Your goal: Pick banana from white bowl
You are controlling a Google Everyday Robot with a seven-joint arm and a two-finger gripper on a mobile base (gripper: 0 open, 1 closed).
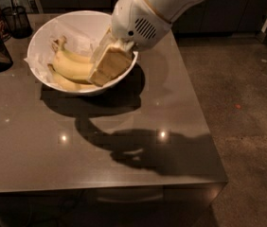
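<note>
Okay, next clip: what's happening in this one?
A robot arm reaches down over the white bowl on the dark table. Its gripper hovers over the bowl's right side, at the right end of the bananas, which lie on crumpled white paper. No banana is lifted out yet. A dark wire-mesh cup stands at the far left.

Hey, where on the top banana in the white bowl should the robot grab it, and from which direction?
Grip the top banana across its thick middle, coming down from above. It lies on its side over another banana, and the deep walls of the white bowl would likely block a sideways reach. The pincer is above the bowl, over the end away from the stem.
</note>
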